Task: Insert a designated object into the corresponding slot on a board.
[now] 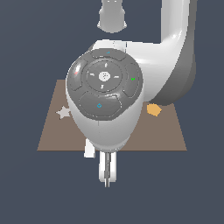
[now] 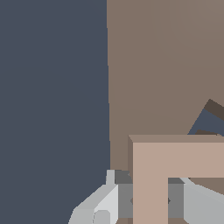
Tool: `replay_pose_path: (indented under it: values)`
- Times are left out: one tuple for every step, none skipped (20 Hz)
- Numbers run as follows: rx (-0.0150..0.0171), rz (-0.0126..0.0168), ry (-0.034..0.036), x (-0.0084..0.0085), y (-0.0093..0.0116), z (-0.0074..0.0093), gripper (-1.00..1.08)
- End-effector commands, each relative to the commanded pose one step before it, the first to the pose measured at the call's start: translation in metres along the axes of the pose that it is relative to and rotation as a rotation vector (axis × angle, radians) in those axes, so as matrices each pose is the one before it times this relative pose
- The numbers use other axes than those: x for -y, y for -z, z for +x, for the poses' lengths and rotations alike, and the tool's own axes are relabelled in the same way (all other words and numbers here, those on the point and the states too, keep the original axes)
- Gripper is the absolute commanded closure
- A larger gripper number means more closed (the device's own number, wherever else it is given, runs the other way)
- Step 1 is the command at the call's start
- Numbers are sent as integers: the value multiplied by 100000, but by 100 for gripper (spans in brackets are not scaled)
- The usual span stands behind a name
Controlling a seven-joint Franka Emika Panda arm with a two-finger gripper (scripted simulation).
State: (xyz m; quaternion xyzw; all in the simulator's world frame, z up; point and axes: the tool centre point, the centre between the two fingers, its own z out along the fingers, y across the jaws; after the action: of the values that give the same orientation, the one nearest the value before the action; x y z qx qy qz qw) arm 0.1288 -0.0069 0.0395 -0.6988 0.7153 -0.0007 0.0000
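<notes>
The light-tan L-shaped piece (image 2: 175, 168) is being held between the fingers (image 2: 98, 205) of the gripper (image 2: 151, 201), which are being kept closed on it, as the wrist view shows. The piece is being carried above the brown board (image 2: 162, 65), near one of the board's edges. A dark navy recess (image 2: 210, 122) is being partly shown just beyond the piece; its full shape cannot be told. In the exterior view, the board (image 1: 166, 135) is being largely hidden by the arm (image 1: 105, 96), with an orange pentagon (image 1: 153, 110) and a pale star (image 1: 64, 113) lying on it.

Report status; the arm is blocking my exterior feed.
Gripper shut on light-tan L-shaped piece. Dark navy recess in flat brown board partly visible, unfilled. Nothing seen between.
</notes>
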Motion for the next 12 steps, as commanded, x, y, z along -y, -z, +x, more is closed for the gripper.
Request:
replay_pose_path:
  values:
    - [26,51,-10600,-759,58,708,108]
    - [-3,-4,-3757,-272,11,267,108]
    - [-3,-4,-3584,-260,10,254,108]
    - [-3,-5,-3412,-248,9,242,108]
    - [-3,-5,-3241,-236,8,228,108]
    - [-3,-5,-3072,-224,7,215,108]
    - [-3,-6,-2903,-212,7,202,108]
    - [-3,-6,-2728,-200,6,190,108]
    - [-2,-6,-2558,-188,5,176,108]
    - [-2,-7,-2390,-177,5,163,108]
    - [-2,-7,-2224,-165,4,150,108]
    - [-2,-7,-2068,-154,4,138,108]
